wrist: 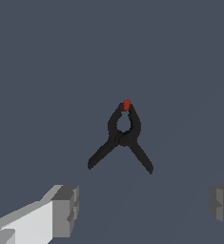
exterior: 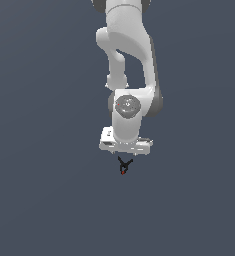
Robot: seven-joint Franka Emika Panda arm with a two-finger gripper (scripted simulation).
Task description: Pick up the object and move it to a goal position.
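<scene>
The object is a tiny black clamp-like Y shape with two thin prongs and a small red tip, lying on the flat grey surface just below the white hand in the exterior view. In the wrist view the object lies in the middle, red tip pointing away from the fingers. My gripper hangs over it, apart from it. In the wrist view my gripper is open wide and empty, one grey finger pad on one side and the other pad at the picture's edge.
The white arm rises from the hand to the exterior view's top edge. The plain dark grey surface surrounds the object in both views.
</scene>
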